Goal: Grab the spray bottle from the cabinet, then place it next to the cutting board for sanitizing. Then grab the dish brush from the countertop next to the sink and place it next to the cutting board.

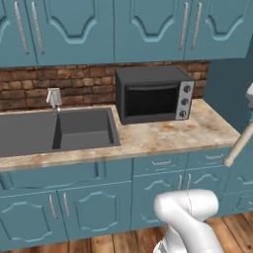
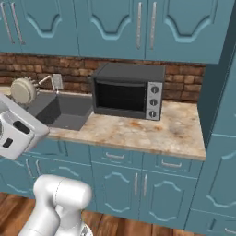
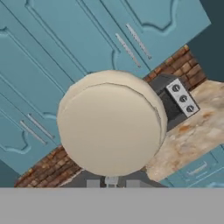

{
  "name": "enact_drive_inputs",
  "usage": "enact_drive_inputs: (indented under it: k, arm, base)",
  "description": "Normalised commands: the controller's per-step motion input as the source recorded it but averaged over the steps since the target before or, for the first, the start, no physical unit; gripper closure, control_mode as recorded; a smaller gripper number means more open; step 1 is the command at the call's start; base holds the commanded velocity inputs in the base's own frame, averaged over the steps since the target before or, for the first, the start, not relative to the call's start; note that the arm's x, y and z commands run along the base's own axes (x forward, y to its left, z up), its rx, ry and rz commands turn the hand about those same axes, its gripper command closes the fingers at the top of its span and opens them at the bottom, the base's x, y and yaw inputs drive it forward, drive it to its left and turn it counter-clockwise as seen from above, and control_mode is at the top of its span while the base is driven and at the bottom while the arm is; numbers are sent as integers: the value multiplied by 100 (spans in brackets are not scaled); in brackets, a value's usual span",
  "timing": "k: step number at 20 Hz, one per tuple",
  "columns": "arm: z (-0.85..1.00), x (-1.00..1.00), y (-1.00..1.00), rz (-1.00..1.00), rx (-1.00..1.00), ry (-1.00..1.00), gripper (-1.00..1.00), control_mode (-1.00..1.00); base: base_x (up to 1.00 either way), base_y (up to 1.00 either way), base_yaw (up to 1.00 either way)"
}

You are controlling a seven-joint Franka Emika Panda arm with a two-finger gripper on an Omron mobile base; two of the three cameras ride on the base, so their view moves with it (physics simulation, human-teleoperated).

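Observation:
My gripper (image 3: 111, 180) is shut on the dish brush (image 3: 111, 127), whose round beige end sits close to the lens in the hand view. In the right base view the brush's round whitish head (image 2: 23, 91) stands just above the white hand (image 2: 14, 131) at the far left, over the sink (image 2: 60, 110). In the left base view the pale stick handle (image 1: 239, 143) slants across the right edge, in front of the countertop (image 1: 197, 129). The wall cabinet doors (image 1: 148, 27) are closed. The spray bottle and the cutting board are out of view.
A black toaster oven (image 1: 153, 94) stands on the countertop (image 2: 170, 131) against the brick wall, right of the sink (image 1: 59, 131). A silver faucet (image 1: 53, 99) stands behind the basin. A tall teal unit (image 2: 221, 115) closes off the counter's right end.

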Motion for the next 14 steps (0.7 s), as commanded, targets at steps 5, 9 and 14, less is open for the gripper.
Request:
enact_drive_inputs:
  k: [5,9,14]
  arm:
    - [0,0,0,0,0,0,100,100]
    - [0,0,0,0,0,0,100,100]
    - [0,0,0,0,0,0,100,100]
  base:
    - [-95,100,0]
    - [-91,100,0]
    - [-44,100,0]
